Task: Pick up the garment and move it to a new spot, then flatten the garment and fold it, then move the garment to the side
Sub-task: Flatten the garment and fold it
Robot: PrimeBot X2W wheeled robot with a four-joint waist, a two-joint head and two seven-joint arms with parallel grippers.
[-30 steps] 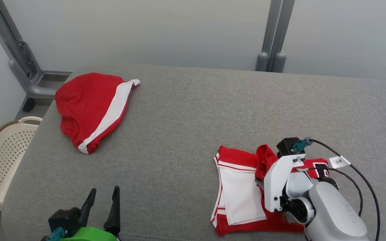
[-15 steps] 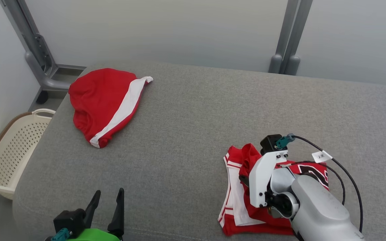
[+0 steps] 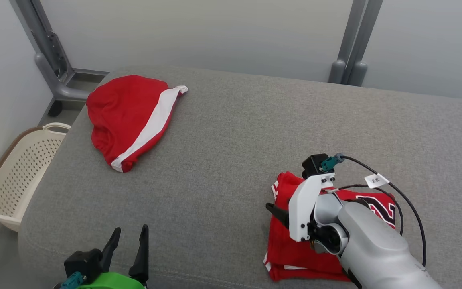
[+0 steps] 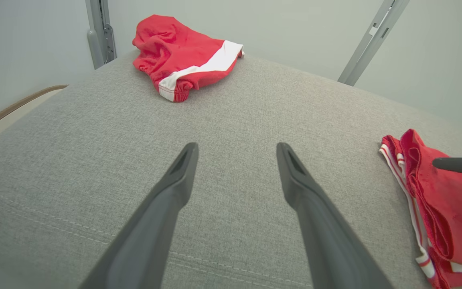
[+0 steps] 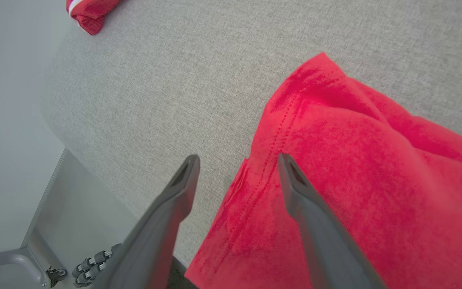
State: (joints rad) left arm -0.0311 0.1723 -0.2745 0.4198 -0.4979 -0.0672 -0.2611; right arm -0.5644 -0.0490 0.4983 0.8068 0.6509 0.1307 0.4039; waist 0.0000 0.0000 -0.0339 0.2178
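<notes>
garment (image 3: 287, 253): folded red bundle, front right of grey surface (image 3: 223, 160) | right hand (image 5: 237, 160): fingers spread wide, holding nothing, over the fold's left edge, likely so the cloth lies free | left hand (image 4: 235, 148): wide, empty, parked clear at front left | second red garment (image 3: 130, 116): far left, well apart | step: fold looks done, side move pending

Grey upholstered surface (image 3: 231, 132); pale wall (image 3: 199, 36); grey metal posts (image 3: 357, 36); cream perforated basket (image 3: 18, 168).
</notes>
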